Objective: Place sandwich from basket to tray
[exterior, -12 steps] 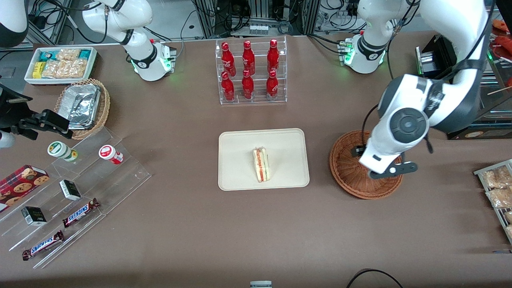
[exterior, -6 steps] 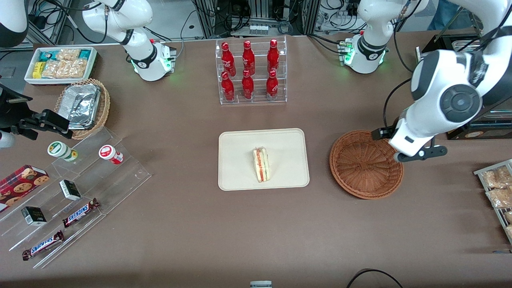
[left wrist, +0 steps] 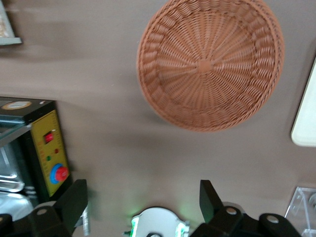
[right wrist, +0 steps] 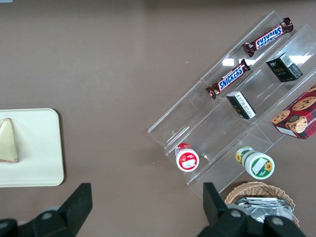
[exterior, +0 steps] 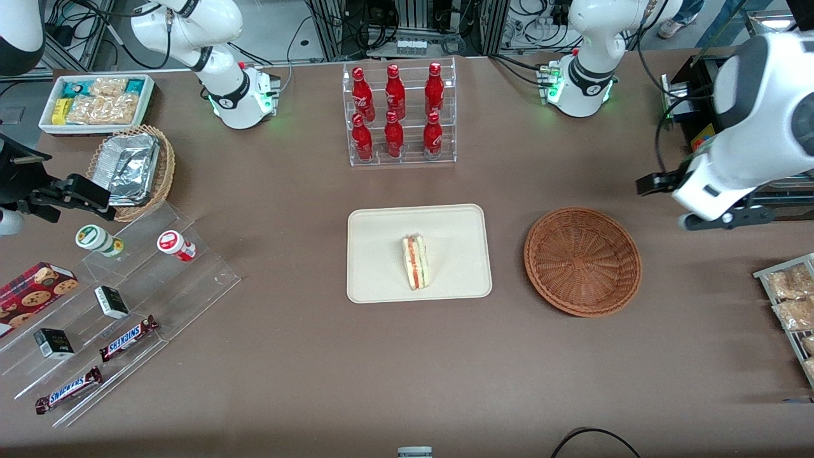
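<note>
The sandwich (exterior: 414,262) is a pale wedge with orange and green layers, lying near the middle of the cream tray (exterior: 375,229). The parked arm's wrist view also shows the sandwich (right wrist: 8,140) on the tray (right wrist: 39,158). Beside the tray, toward the working arm's end, the reddish-brown wicker basket (exterior: 582,261) holds nothing. My left gripper (exterior: 655,184) hangs high above the table, off the basket's rim toward the working arm's end. In the left wrist view the gripper (left wrist: 143,197) is open and holds nothing, with the basket (left wrist: 210,64) and a tray corner (left wrist: 306,118) below.
A clear rack of red bottles (exterior: 399,114) stands farther from the front camera than the tray. A black appliance with a yellow panel (left wrist: 47,148) sits near the working arm's base (exterior: 577,89). A wire rack of snack packets (exterior: 792,299) lies at the working arm's end.
My left gripper has swung from above the basket out toward the working arm's end of the table, uncovering the basket. The sandwich has stayed on the tray.
</note>
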### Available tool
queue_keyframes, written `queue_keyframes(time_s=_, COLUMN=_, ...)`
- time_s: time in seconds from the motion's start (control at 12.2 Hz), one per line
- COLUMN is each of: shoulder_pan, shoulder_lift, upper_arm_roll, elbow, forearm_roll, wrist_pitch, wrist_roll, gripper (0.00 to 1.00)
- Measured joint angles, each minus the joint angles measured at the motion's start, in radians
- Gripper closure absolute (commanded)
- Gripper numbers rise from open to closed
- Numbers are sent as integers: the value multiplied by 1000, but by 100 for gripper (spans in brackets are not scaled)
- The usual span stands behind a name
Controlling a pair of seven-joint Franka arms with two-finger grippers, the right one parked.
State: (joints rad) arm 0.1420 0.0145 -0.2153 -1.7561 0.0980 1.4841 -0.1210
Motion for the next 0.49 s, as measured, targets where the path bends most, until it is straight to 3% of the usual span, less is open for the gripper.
queue_keyframes(time_s=0.49, shoulder_pan=-7, shoulder_lift=-47, upper_arm_roll=122, elbow=131, forearm_roll=-3, wrist_pitch=-105, wrist_roll=81, gripper=0)
